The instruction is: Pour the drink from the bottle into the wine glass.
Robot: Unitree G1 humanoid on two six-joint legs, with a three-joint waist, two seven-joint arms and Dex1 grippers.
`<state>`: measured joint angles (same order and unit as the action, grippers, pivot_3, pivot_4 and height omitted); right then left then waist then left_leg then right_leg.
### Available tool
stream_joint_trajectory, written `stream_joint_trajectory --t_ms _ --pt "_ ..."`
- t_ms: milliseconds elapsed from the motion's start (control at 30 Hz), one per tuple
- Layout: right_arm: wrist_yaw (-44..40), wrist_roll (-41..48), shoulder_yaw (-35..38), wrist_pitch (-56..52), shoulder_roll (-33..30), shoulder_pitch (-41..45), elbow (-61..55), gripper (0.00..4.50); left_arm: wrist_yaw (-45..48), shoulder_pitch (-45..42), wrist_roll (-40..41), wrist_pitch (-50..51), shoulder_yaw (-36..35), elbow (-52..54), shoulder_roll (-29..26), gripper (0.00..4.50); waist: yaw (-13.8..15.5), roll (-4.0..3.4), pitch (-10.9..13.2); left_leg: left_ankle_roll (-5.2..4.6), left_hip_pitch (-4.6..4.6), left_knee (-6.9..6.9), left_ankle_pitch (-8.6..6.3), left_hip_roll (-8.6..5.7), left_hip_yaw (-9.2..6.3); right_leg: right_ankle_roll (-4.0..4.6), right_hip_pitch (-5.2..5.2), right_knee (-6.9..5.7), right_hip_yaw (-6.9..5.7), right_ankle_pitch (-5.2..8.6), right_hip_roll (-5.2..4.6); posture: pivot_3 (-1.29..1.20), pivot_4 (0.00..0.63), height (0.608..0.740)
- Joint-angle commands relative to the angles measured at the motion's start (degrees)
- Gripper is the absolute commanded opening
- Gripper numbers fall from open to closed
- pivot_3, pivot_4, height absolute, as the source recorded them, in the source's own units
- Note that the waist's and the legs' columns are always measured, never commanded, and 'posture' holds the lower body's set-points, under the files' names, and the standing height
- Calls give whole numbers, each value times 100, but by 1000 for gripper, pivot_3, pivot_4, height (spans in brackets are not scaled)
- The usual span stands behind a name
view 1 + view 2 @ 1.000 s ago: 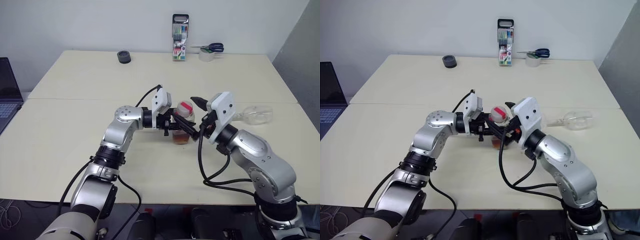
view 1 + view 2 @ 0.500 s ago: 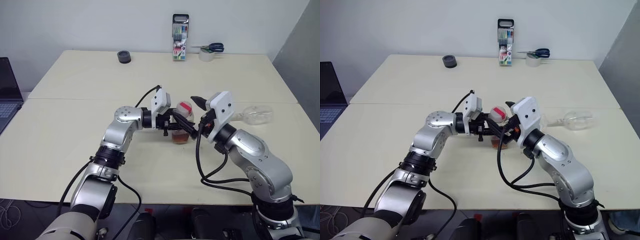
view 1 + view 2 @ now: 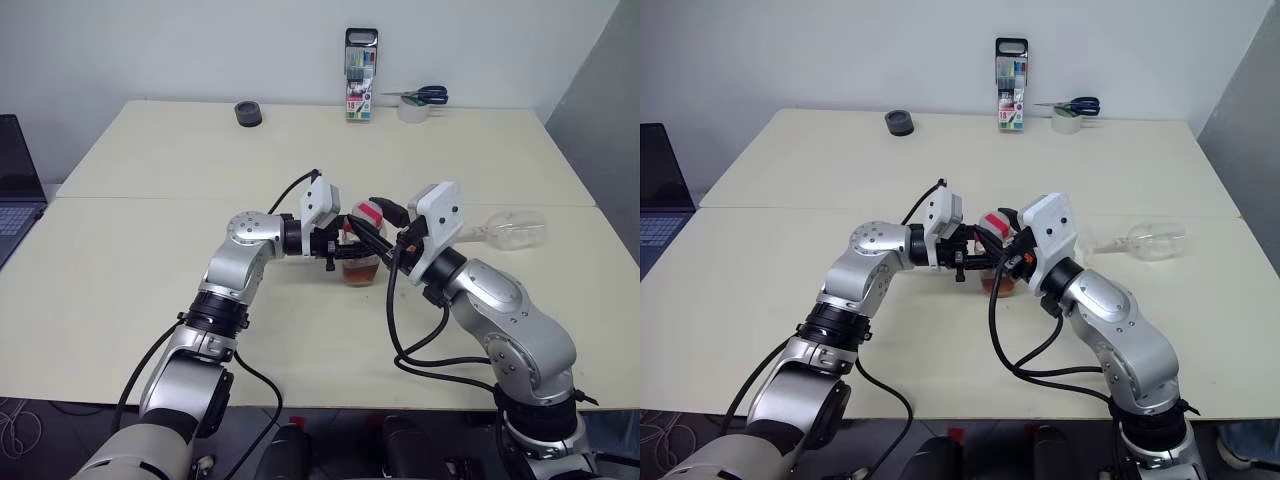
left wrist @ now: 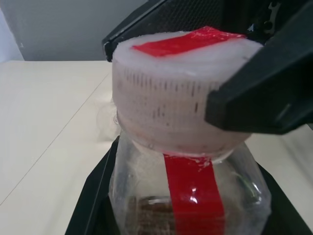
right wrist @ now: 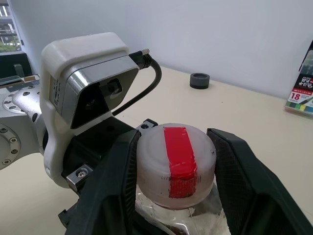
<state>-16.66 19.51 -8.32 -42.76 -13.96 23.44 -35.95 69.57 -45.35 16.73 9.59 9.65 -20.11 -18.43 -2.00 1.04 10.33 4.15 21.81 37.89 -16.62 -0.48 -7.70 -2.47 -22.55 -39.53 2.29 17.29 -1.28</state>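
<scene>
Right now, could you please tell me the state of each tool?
Left tool: shut on the bottle.
Right tool: fingers against the bottle's cap.

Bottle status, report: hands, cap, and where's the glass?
Left hand clamped on the bottle body. Right hand fingers at both sides of the cap, cap still on. Wine glass lying on its side, off to the right.

The small clear plastic bottle [image 3: 362,255] stands upright at mid-table, its white cap [image 5: 176,164] with a red strip still on, amber liquid [image 3: 360,274] low inside; the clear stemmed wine glass [image 3: 508,228] lies on its side well apart
</scene>
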Motion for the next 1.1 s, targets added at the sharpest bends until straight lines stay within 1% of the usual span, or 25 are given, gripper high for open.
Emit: stream_joint_trajectory --t_ms 33,67,133,200,300,367,433,533,567,633,667,767,833,900,1100 --pt "-298 108 39 217 -128 142 -83 1857 46 -97 46 -74 -63 186 -23 1797 -1 0 0 0 0 0 0 0 0 0 0 0 0 0 0 0 150 740" --pt "-549 175 54 261 -271 192 -15 1857 50 -103 48 -70 -62 182 -23 1797 -2 0 0 0 0 0 0 0 0 0 0 0 0 0 0 0 150 740" --pt "-1464 429 252 426 -842 462 389 1857 99 -119 66 -54 -52 181 -25 1796 -1 -2 2 -1 0 1 0 -2 2 0 0 0 0 0 0 0 150 740" --pt "-2061 676 414 505 -1222 726 784 1857 148 -129 68 -59 -42 176 -24 1794 -2 -3 2 -2 0 3 -1 -4 7 -1 2 1 2 0 -1 0 150 740" --pt "-2722 1116 620 326 -1592 1274 1530 1857 191 -138 57 -77 -35 179 -10 1793 -5 -5 4 -3 -4 -1 -1 2 1 0 5 2 -4 0 4 0 150 740" --pt "-3039 1243 568 216 -1792 1429 1766 1857 141 -137 57 -63 -51 206 16 1792 -10 -11 8 -3 -2 0 -1 1 6 1 2 0 0 0 3 0 150 740" --pt "-2948 1093 502 355 -1835 1376 1780 1857 95 -116 56 -41 -69 243 23 1789 -8 -11 7 -3 -1 -1 -1 2 2 1 2 4 -3 0 2 0 150 740" --pt "-2652 1011 597 449 -1755 1166 1525 2971 47 -83 63 -4 -85 265 10 1788 -6 -11 8 -2 8 0 -1 1 3 1 -5 3 0 0 0 0 150 740" --pt "-2544 1026 637 413 -1754 1083 1348 3226 31 -82 65 0 -92 257 5 1788 0 -11 8 -1 9 2 -1 0 4 1 -5 3 1 0 -2 0 150 740" --pt "-2389 1058 682 333 -1772 967 1072 4043 9 -82 73 7 -102 256 -5 1788 3 -11 8 -1 11 3 0 -2 4 1 -8 1 2 0 -6 0 150 740" --pt "-2283 1099 703 252 -1778 869 853 4308 -8 -96 80 17 -116 239 -5 1788 4 -11 8 -1 11 3 0 -2 4 1 -8 0 2 0 -6 0 150 740" --pt "-1368 825 610 98 -1462 337 9 4314 -75 -184 72 -1 -155 101 25 1788 11 -11 7 0 11 1 0 -1 -2 0 -8 0 -2 0 -5 0 150 740" --pt "-786 519 478 117 -1139 157 -214 4314 -90 -217 68 -18 -166 41 36 1788 3 -11 7 0 13 -1 0 1 -2 0 -10 -1 -2 0 -3 0 150 740" --pt "-412 285 322 148 -858 81 -330 4314 -80 -238 63 -30 -164 11 42 1788 -5 -11 7 1 12 3 1 -2 6 0 -13 -11 7 0 -4 0 150 740" --pt "289 -263 54 329 -277 107 -282 4314 30 -336 48 -58 -141 -108 28 1788 -1 -12 7 2 8 5 1 0 2 0 -17 -22 4 0 2 0 150 740"
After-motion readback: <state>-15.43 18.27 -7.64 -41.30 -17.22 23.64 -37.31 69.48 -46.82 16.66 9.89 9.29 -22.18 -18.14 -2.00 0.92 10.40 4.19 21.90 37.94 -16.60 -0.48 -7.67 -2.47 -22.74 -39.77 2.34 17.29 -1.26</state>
